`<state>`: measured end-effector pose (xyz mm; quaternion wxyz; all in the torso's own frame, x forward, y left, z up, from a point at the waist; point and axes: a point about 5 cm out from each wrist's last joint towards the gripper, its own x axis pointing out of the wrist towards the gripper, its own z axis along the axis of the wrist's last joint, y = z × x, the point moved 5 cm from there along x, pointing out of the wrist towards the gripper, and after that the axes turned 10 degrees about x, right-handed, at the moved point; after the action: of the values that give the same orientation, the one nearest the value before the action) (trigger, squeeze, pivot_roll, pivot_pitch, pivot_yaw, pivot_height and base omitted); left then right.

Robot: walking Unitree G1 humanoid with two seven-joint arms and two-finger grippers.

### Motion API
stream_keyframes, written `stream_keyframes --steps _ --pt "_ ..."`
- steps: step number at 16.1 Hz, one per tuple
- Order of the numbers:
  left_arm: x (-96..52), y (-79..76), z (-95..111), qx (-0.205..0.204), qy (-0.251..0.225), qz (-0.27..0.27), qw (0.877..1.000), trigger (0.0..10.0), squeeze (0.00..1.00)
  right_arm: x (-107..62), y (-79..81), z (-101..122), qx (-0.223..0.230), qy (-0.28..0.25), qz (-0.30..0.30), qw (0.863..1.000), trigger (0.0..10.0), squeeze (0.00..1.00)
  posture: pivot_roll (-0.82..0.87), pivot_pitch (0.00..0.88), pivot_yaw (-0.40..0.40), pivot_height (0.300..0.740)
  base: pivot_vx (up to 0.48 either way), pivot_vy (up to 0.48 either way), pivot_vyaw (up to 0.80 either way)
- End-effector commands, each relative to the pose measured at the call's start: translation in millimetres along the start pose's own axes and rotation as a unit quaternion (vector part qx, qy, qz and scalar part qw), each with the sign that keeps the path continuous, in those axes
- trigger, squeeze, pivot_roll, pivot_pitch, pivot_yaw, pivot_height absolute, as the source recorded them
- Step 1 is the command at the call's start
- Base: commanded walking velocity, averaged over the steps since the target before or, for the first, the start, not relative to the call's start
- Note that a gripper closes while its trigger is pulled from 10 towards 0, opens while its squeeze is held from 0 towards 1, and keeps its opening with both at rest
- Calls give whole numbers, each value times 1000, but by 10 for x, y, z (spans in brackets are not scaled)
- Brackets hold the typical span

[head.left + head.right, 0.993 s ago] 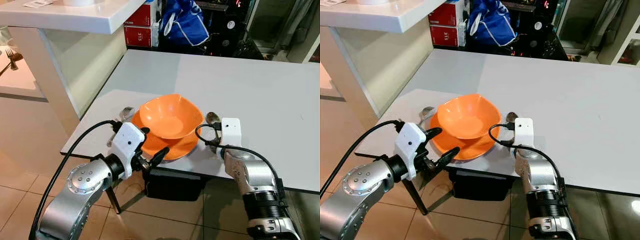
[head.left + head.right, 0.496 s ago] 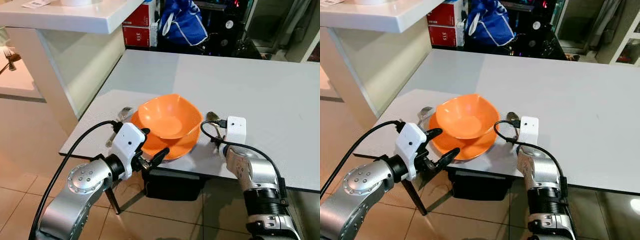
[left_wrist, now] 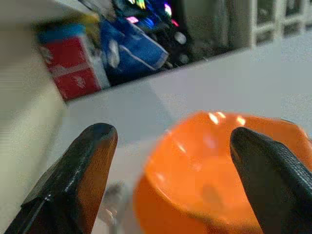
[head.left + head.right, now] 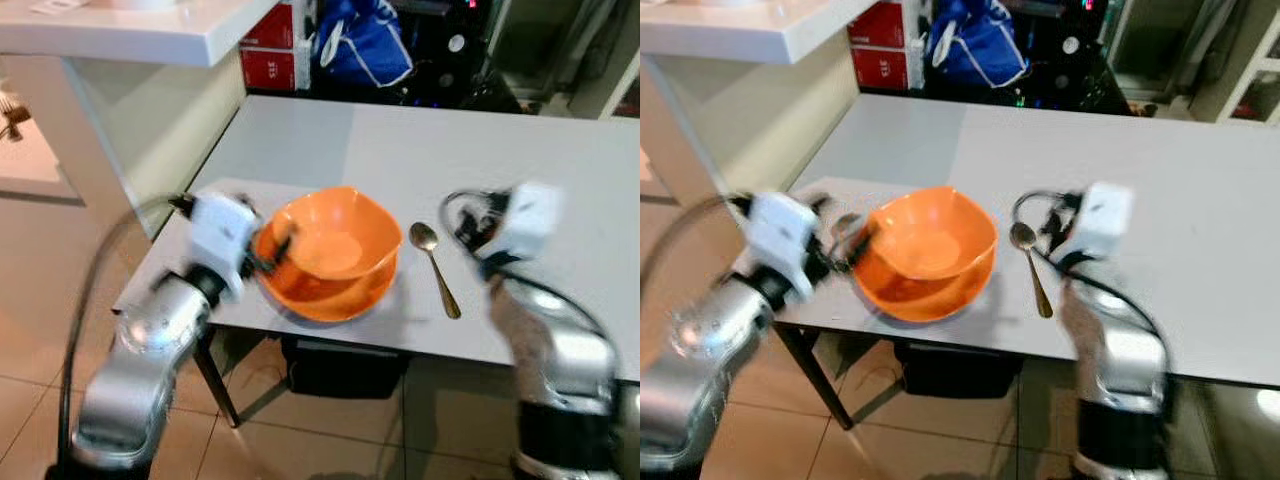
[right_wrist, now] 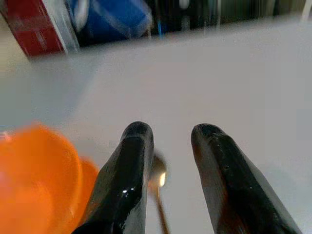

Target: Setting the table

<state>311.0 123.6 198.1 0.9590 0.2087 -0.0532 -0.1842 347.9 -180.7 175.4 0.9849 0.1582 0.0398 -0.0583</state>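
Left tool (image 3: 168,161) spread wide, empty, bowl (image 4: 337,238) just ahead. Bowl sits on plate (image 4: 330,297) at desk (image 4: 560,180) edge. Right tool (image 5: 170,161) parted, empty; spoon (image 4: 435,268) just left of its tips.

A bowl (image 4: 335,238) sits in a plate (image 4: 330,292) near the front edge of the surface (image 4: 500,170). A spoon (image 4: 435,268) lies on the surface just right of the plate, its head toward the back. Another piece of cutlery (image 4: 848,226) lies just left of the plate. The left gripper (image 4: 272,252) is at the bowl's left side, the right gripper (image 5: 170,161) just right of the spoon. Behind the surface stand boxes (image 4: 268,45) and a bag (image 4: 362,42); a counter (image 4: 140,30) rises to the left.
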Motion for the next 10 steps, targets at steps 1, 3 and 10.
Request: stream_keyframes --steps 1,3,10 --pt "64 64 31 9 -3 30 999 10000 0 -90 101 63 4 -15 34 999 10000 0 -3 0 17 740 0 0 0" --pt "164 91 31 6 0 67 998 10000 0 -140 115 14 17 -19 44 999 10000 0 2 0 12 740 0 144 0" --pt "269 87 13 14 1 84 996 10000 0 -154 255 -75 36 -24 69 997 10000 0 2 0 1 740 0 305 0"
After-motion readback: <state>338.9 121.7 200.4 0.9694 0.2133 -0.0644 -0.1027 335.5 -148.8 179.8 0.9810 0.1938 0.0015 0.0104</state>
